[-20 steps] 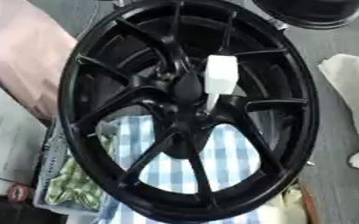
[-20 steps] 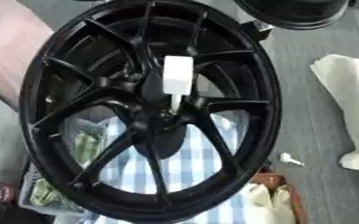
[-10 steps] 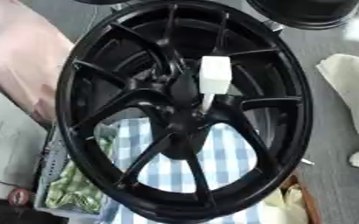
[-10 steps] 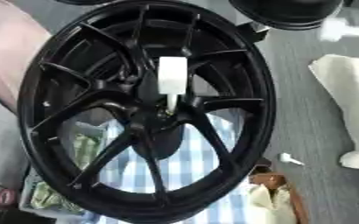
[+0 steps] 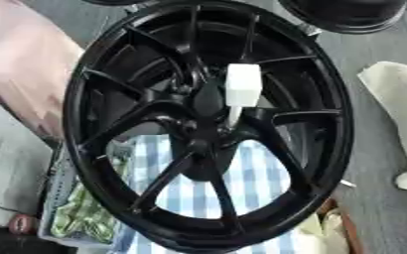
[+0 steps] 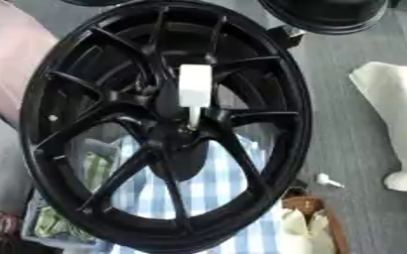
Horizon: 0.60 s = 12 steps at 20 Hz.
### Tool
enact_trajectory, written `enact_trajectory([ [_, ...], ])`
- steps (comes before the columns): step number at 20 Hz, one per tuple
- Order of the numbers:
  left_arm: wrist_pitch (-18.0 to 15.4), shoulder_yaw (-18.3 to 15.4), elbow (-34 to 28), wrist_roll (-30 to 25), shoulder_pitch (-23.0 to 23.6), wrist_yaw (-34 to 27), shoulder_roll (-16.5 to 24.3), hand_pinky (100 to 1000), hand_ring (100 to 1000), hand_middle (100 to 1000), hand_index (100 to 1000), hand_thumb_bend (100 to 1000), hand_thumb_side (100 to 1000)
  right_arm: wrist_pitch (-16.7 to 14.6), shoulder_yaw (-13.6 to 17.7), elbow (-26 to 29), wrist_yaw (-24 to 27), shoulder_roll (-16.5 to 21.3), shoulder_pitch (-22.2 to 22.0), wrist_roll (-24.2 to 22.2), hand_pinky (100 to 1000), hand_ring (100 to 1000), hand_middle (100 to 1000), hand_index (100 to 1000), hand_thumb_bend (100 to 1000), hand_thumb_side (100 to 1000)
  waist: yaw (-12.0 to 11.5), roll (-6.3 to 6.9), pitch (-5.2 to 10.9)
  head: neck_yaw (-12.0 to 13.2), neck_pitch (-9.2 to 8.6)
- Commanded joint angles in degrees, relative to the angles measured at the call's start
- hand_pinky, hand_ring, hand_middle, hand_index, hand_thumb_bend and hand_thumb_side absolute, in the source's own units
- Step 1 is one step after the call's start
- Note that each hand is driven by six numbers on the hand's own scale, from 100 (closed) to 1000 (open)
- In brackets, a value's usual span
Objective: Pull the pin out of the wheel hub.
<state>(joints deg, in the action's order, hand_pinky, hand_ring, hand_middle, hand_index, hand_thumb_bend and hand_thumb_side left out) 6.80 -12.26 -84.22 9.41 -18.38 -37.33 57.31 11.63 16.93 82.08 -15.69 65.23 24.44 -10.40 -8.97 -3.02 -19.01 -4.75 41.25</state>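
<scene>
At the left edge of the frame a pinkish surface (image 5: 25, 69) fills the upper left, with a grey area below it. In the lower left lies a light tray (image 5: 55, 218) holding green-patterned contents (image 5: 81, 218), partly covered by the wheel. A small reddish round thing (image 5: 22, 224) sits just beside the tray's lower left corner.

The black wheel hub (image 5: 209, 124) takes up the middle of the frame, tilted so its spoked face looks toward the camera. Through the lower gaps between its spokes a blue and white checked cloth (image 5: 259, 183) shows. The pin (image 5: 241, 89) stands in the centre of the hub: a white blocky head at the top and a thin pale shaft running down into the hub's middle, so it is seated there, not out.

Lower right of the wheel is a brown object with pale contents (image 6: 307, 218). On the grey floor (image 6: 346, 144) to the right lies a small white piece (image 6: 327, 180). A second black rim (image 6: 328, 15) shows at the upper right, and a white cloth-like shape (image 6: 394, 114) lies along the right edge.

Neither robot hand appears in either view, so the state of the fingers cannot be told.
</scene>
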Motion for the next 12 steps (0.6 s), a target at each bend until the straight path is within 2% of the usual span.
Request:
enact_trajectory([
  [1,-0.3,-0.7,-0.8,-0.1,-1.0,-0.3,2.6,776,735,601,707,202,707,-0.4,-0.7,4.5,2.0,1.8,1.3,4.1,831,838,766,844,100,269,-0.2,0.11,1.57,-0.2,-0.02],
  [2,-0.3,-0.6,-0.9,-0.1,-1.1,-0.4,2.5,776,735,601,707,201,707,-0.5,-1.5,6.1,2.9,1.7,1.7,5.7,829,833,760,843,100,196,-0.3,0.15,1.57,-0.3,-0.21],
  [3,-0.4,-0.5,-0.9,0.0,-1.3,-0.4,2.5,776,734,601,707,200,707,-0.6,-2.5,7.7,4.0,1.5,2.3,7.3,822,815,741,836,100,251,-0.5,0.17,1.59,-0.5,-0.44],
  [6,-1.2,-0.3,-1.3,0.8,-1.9,-0.9,2.3,774,731,600,708,200,704,-0.9,-5.5,11.7,9.1,1.0,4.6,11.7,818,806,731,825,100,337,-1.1,0.13,1.42,-1.0,-0.85],
  [9,-2.1,0.1,-2.3,1.7,-2.0,-1.3,2.0,774,729,600,709,199,700,-0.9,-8.1,13.8,13.6,0.6,6.6,13.4,824,813,741,829,100,385,-1.5,0.02,1.43,-1.3,-1.53],
  [12,-3.0,0.5,-3.7,2.6,-2.1,-1.3,1.7,773,728,601,709,199,699,-1.2,-10.0,14.9,16.5,0.1,8.4,13.0,824,814,742,830,100,351,-1.9,-0.23,1.3,-1.0,-2.36],
])
